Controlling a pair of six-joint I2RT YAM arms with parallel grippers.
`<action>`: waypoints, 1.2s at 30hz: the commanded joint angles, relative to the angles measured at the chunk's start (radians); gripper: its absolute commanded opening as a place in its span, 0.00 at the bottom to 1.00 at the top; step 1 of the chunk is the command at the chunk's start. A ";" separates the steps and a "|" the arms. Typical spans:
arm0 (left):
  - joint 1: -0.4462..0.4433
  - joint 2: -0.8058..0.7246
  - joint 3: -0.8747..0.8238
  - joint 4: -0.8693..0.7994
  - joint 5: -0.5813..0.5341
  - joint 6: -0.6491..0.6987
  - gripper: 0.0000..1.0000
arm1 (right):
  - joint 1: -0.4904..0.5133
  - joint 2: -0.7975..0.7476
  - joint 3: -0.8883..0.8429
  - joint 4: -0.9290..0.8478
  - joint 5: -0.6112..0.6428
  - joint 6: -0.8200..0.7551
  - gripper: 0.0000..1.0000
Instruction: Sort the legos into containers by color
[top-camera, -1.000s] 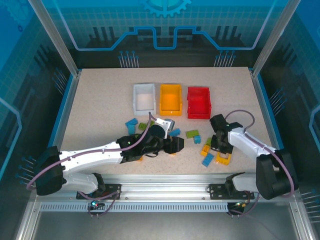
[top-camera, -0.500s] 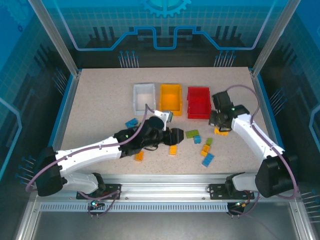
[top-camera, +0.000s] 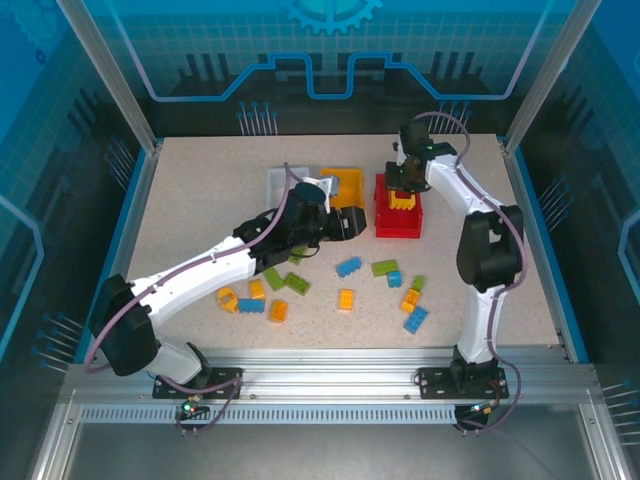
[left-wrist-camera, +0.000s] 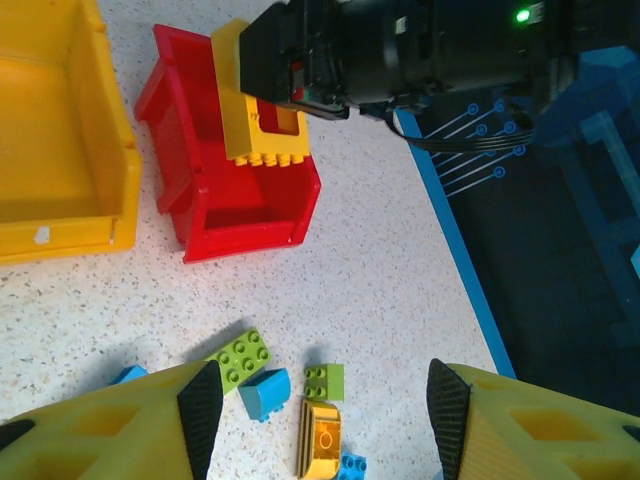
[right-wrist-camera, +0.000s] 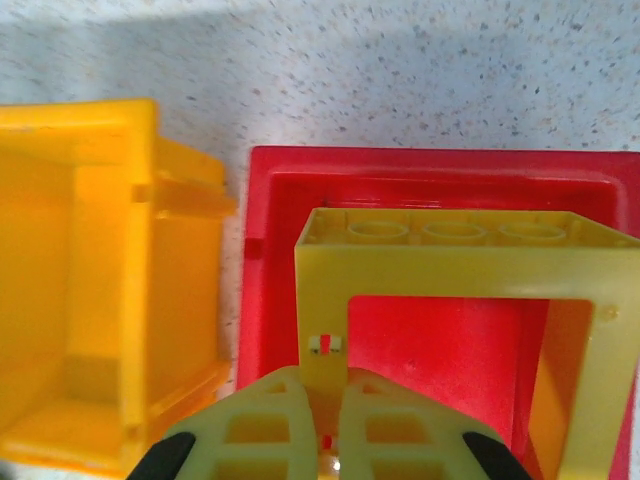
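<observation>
My right end effector (right-wrist-camera: 325, 388) is clamped shut on one side leg of the yellow frame piece (right-wrist-camera: 450, 248). The piece hangs over the red bin (right-wrist-camera: 430, 165), just beside the yellow bin (right-wrist-camera: 110, 118). I judge the frame light and rigid, hard glossy plastic, so it will not crush, but it can slip or pivot. Held by one thin leg, off its middle, it will want to swing about the pads. The legs and the studded top bar are the only places to take it, since the open middle offers nothing. My left end effector (left-wrist-camera: 322, 405) hangs with its fingers apart and nothing between them, above the loose legos (top-camera: 346, 298) on the desk (top-camera: 190, 210). Those, like the green brick (top-camera: 384, 267) and the blue brick (top-camera: 348, 266), should also be light and stiff. I would pinch them across their flat side walls, not over the studs, and square to the brick so it does not squirt out.
</observation>
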 joint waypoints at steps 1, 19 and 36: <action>0.014 0.002 0.047 -0.002 0.029 0.028 0.60 | -0.017 0.066 0.088 -0.087 -0.013 -0.024 0.04; 0.050 -0.140 -0.079 -0.168 -0.063 -0.014 0.60 | 0.024 0.081 0.123 -0.135 0.092 0.014 0.38; 0.374 -0.186 -0.258 -0.514 0.005 0.196 0.69 | 0.445 -0.612 -0.472 0.231 -0.049 0.070 0.63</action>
